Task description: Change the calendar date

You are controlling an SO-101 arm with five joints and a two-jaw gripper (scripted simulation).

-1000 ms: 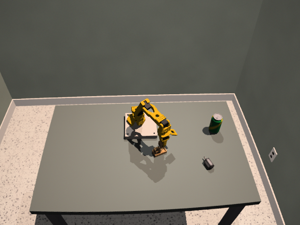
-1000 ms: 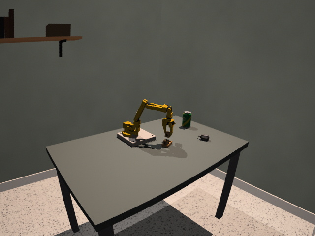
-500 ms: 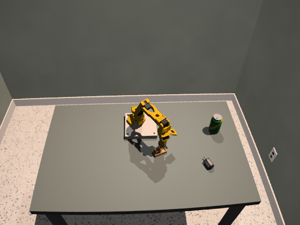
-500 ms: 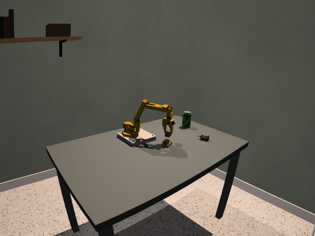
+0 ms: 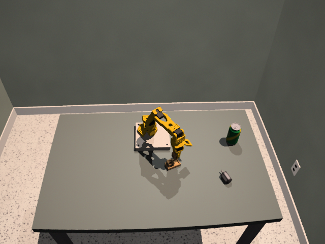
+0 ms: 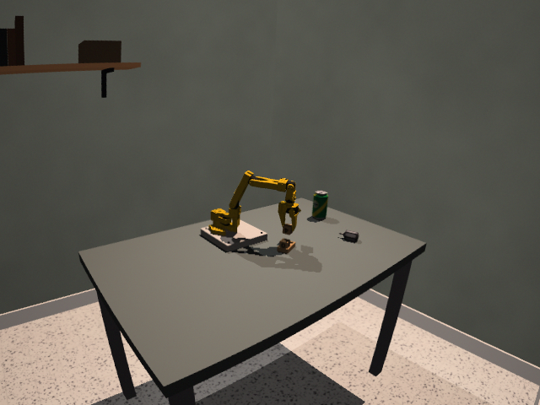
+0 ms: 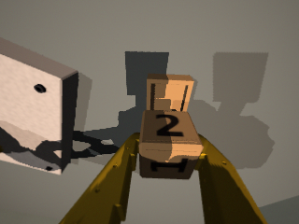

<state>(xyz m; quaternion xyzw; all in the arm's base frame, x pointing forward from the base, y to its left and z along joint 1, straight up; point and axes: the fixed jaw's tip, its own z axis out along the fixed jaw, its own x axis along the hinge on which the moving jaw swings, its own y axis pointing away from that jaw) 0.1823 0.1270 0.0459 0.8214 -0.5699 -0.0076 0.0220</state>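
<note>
wrist view has the best look at it: the gripper (image 7: 169, 161) is clamped on a wooden cube (image 7: 170, 142), one yellow finger on each side, and the cube is up in the air above the desk (image 7: 243, 28). the face toward the camera reads 2, and the face below that has a dark mark that could be a 1 lying on its side, can't say for sure. right under the held cube you can see the wooden tray (image 7: 169, 92) sitting on the desk, with dark lines on its surface; i can't tell from here whether the second cube is in it.

exterior view backs that up, the gripper (image 6: 288, 228) hangs with the cube (image 6: 287, 228) clearly off the surface, and the tray (image 6: 286, 245) sits just below and a little toward the camera, near the arm's pale base plate (image 6: 260, 235). the arm reaches out from the base, elbow up, wrist pointing down.

top view shows the tray (image 5: 172, 164) just in front of the base plate (image 5: 165, 144). off to one side, well apart from all that, stands a green can (image 5: 233, 134), and nearer the front edge lies a small dark plug-like thing (image 5: 226, 177).
</note>
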